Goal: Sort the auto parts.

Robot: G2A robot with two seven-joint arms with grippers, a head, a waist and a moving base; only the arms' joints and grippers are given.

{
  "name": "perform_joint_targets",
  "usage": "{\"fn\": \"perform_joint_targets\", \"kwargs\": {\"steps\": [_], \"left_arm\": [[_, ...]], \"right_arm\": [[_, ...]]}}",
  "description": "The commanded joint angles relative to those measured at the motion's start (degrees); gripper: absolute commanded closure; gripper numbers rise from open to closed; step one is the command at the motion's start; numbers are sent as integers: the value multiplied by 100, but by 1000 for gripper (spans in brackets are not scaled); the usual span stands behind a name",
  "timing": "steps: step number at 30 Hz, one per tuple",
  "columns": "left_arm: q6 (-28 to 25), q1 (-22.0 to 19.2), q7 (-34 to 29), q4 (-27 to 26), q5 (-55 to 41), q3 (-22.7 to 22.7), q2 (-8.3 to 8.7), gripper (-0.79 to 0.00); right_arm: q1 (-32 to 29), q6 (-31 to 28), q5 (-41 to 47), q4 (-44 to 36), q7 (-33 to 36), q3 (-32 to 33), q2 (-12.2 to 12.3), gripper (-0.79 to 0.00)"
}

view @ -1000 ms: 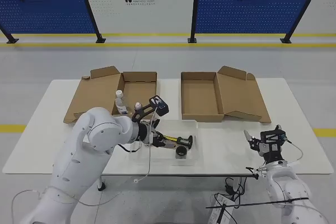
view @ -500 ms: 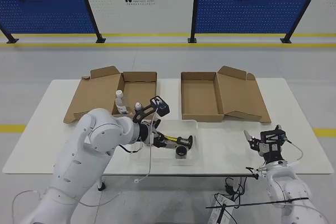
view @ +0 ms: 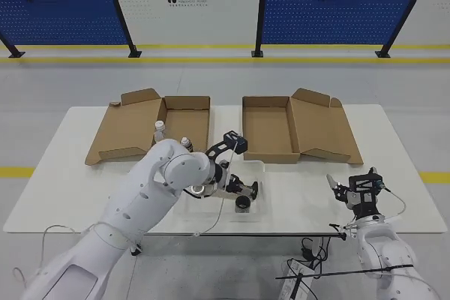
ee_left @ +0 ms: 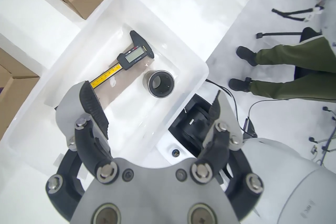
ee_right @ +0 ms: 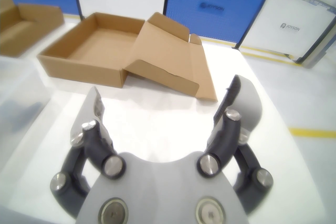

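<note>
A clear plastic tray near the table's front edge holds a black digital caliper with a yellow scale and a black cylindrical sleeve. From above, the caliper and sleeve lie at the tray's right end. My left gripper hangs open above the tray, over the sleeve, holding nothing. My right gripper is open and empty over the bare table at the front right, where the top view shows the right gripper far from the tray.
Two open cardboard boxes stand at the back: the left box and the right box, also seen as the right box. Two small white-capped bottles stand by the left box. The left arm covers the tray's left part.
The left arm has swung to the right, bringing its wrist and gripper over the tray's right end. The right arm has not moved.
</note>
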Motion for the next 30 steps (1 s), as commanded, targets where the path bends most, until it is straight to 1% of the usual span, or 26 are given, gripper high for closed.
{"fn": "perform_joint_targets", "kwargs": {"steps": [1,5,9,13,19,26,30], "left_arm": [[18,-155,63,280,54,232,-70,-785],[20,-392,38,811,154,609,-199,-785],[-15,-541,11,1180,197,922,-319,-785],[-38,-611,58,1489,194,1120,-415,-785],[-38,-714,118,1854,184,1310,-538,-785],[-69,-890,77,2250,135,1404,-651,-785],[-85,-972,67,2367,96,1428,-705,-736]], "right_arm": [[0,0,0,0,0,0,0,-785],[0,0,0,0,0,0,0,-785],[0,0,0,0,0,0,0,-785],[0,0,0,0,0,0,0,-785],[0,0,0,0,0,0,0,-785],[0,0,0,0,0,0,0,-785],[0,0,0,0,0,0,0,-785]]}}
